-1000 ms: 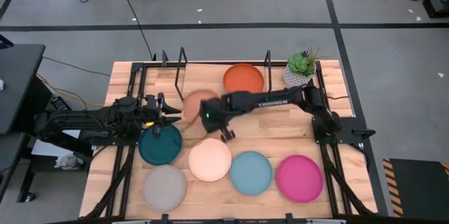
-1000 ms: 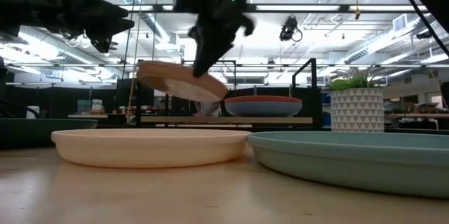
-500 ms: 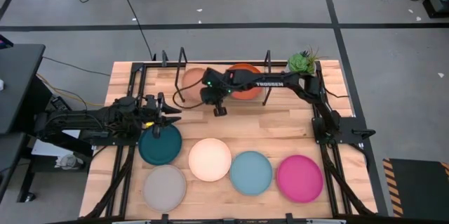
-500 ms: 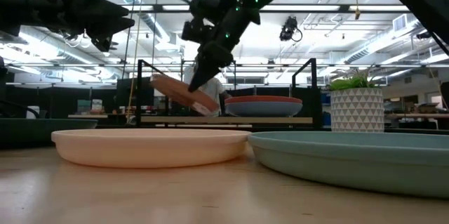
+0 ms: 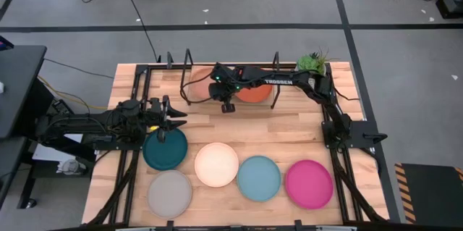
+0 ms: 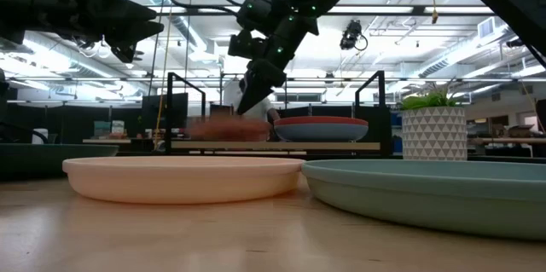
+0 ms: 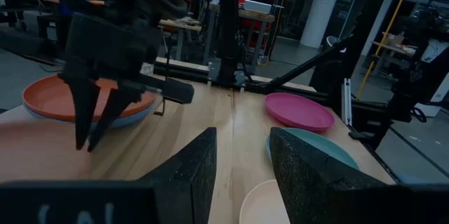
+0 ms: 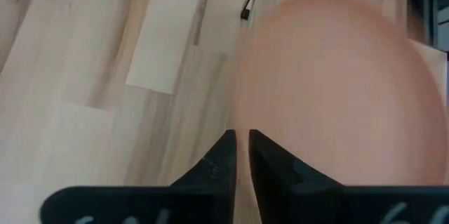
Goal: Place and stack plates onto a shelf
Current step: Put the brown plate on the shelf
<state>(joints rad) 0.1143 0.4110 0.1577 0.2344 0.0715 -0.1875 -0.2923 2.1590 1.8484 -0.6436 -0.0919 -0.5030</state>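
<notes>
my right claw (image 5: pixel 226 106) is out over the far edge of the slatted wooden tabletop (image 5: pixel 289 126), at the low light-wood shelf with thin black loop uprights (image 5: pixel 189 63), and the round matte peach plate (image 5: pixel 201 82) now lies on the left half of that shelf, just beside the round orange plate stacked on a blue one (image 5: pixel 253 90) on the right half. in the right wrist view the two dark fingers (image 8: pixel 223 155) stand nearly together with only a slit between them and nothing pinched, and the peach plate is blurred beyond their tips, so i judge it just let go and perhaps not fully settled. to finish this step well i would lift the right claw straight up and back toward the middle of the tabletop, clear of the plate rim and the uprights, rather than sweeping sideways where a finger could drag the plate off the board or knock the neighbouring stack. my left claw (image 5: pixel 165 115) waits near the left edge, over the round teal plate (image 5: pixel 164 149), its fingers apart and empty in its own wrist view. left along the near edge are the grey plate (image 5: pixel 170 192), the cream plate (image 5: pixel 216 164), the pale blue plate (image 5: pixel 259 178) and the magenta plate (image 5: pixel 309 183); i would take the next only once the peach one sits flat.
</notes>
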